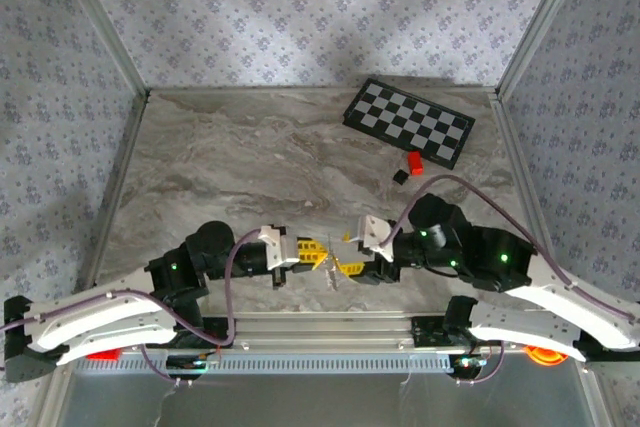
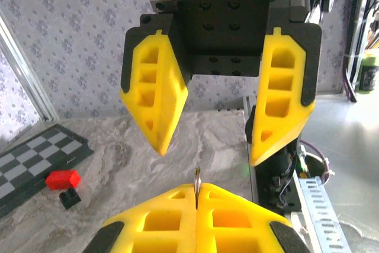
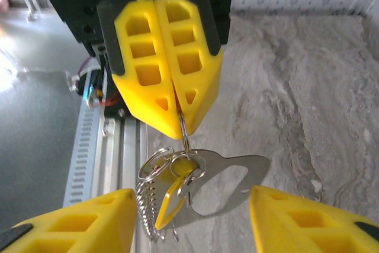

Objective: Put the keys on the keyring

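Keys point(image 3: 149, 202): hanging clustered off the keyring point(image 3: 185, 137), aloft over the surface point(image 3: 308, 87) near its near edge. Left end effector point(image 3: 177, 119) pinches the keyring; right end effector point(image 2: 207, 155) gapes wide, empty. You likely have threading still under way; setting down comes after.

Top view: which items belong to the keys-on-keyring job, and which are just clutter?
Job: keys, keyring, left claw, right claw.
Lying about: checkerboard, red block, black block.
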Action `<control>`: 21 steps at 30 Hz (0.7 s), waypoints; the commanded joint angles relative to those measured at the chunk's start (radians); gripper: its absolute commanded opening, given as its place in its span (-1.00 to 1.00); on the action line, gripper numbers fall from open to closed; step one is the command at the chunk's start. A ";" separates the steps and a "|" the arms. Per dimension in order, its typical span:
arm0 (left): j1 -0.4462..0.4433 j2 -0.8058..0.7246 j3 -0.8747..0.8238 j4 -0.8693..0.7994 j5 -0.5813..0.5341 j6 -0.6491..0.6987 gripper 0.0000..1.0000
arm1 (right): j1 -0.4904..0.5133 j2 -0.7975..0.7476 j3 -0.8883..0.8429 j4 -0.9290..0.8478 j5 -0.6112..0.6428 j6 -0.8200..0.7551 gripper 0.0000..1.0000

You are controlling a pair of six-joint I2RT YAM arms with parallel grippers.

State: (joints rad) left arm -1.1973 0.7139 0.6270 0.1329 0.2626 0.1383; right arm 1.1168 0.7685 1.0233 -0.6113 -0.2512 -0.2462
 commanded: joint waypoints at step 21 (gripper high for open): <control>0.008 -0.034 -0.002 0.197 0.189 -0.078 -1.00 | -0.009 -0.135 -0.116 0.157 -0.033 0.030 0.32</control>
State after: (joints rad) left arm -1.1915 0.7025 0.5968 0.2729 0.4042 0.0765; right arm 1.1122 0.6525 0.9161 -0.4820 -0.2684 -0.2249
